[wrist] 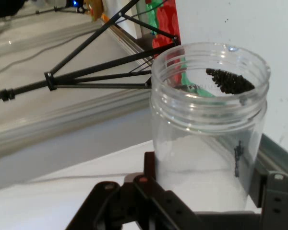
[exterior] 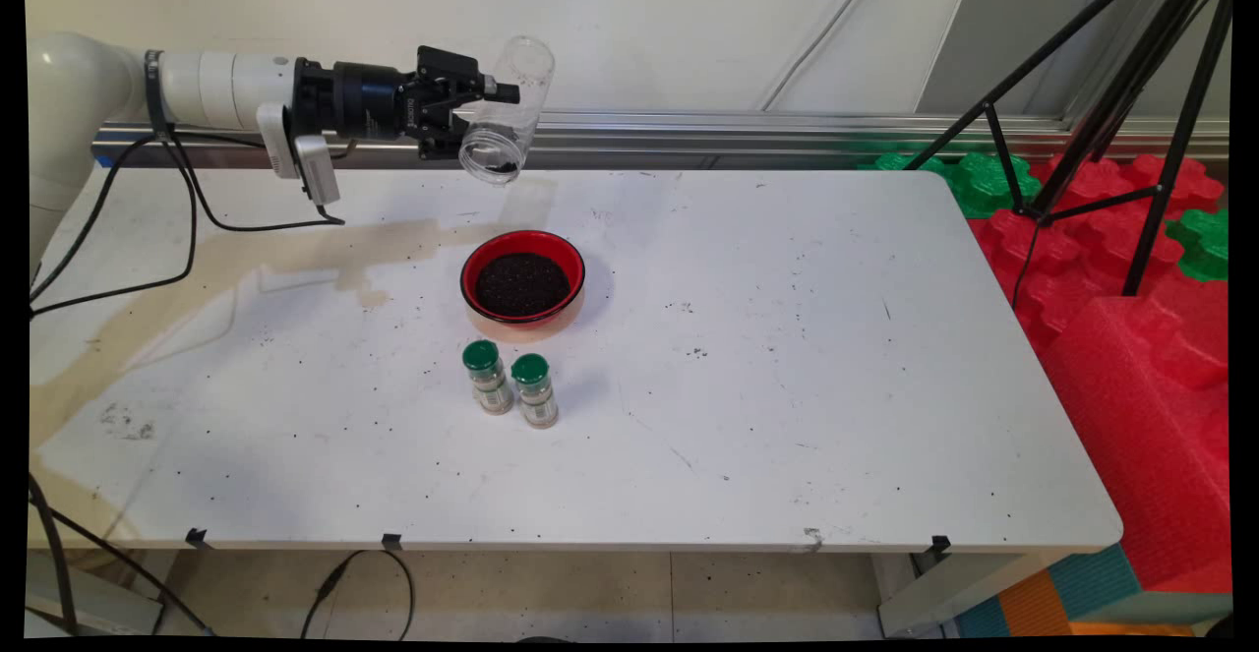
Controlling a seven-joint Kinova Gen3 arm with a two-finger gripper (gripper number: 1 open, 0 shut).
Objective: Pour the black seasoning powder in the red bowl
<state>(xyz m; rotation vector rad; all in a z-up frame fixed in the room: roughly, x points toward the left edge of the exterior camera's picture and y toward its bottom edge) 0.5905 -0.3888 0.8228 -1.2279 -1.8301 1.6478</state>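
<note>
Big white rectangular table [exterior: 787, 386], pretty grubby: scattered with dark specks, plus a brownish dried stain running across the left part. Off the right edge, a pile of red and green interlocking foam blocks [exterior: 1131, 268] with a black tripod [exterior: 1131, 91] standing over them. Along the far edge, a silvery metal rail [exterior: 738, 126] at the foot of the wall.

Coming in from the upper left, held level above the far side of the table: white robot arm [exterior: 197, 87] with black cables drooping off it, ending in the black two-finger gripper [exterior: 487, 106]. Jaws clamped on a clear plastic screw-top jar [exterior: 507, 111], no lid, tipped so the open mouth points down and toward the camera. In the hand view, same jar [wrist: 206, 129] close up between the fingers, mostly empty, just a small clump of dark granules stuck near the threaded rim.

Below and slightly toward the near side of the jar mouth: round red bowl [exterior: 522, 278] sitting on the table, filled with dark granules.

Just in front of the bowl, two small spice bottles with green caps [exterior: 510, 386], upright, side by side, almost touching.
</note>
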